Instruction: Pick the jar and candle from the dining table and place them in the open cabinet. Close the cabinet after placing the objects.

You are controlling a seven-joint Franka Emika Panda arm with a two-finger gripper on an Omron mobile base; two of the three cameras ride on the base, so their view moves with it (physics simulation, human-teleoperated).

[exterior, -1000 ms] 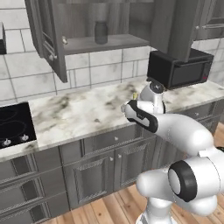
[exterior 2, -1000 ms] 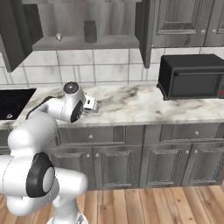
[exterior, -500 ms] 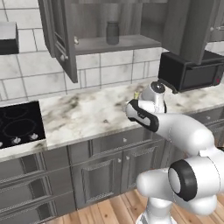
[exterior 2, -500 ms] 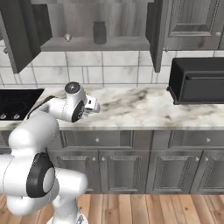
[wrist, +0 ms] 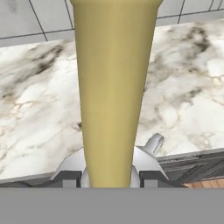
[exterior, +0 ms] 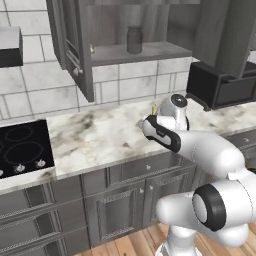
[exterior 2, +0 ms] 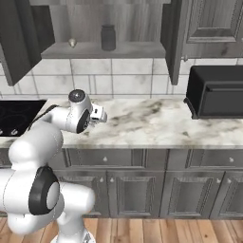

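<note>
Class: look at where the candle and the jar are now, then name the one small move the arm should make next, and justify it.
Probably lift the hand toward the open cabinet. The candle sits gripped between its fingertips above the marble counter, well below the shelf, where the jar already stands with free space beside it.

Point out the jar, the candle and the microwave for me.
jar point(exterior 2: 108, 37), right base view, middle of its body.
candle point(wrist: 113, 87), hand view, mid-stick.
microwave point(exterior 2: 219, 92), right base view, its front.

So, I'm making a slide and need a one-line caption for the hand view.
Gripper shut on a yellow candle, above a marble counter.
</note>
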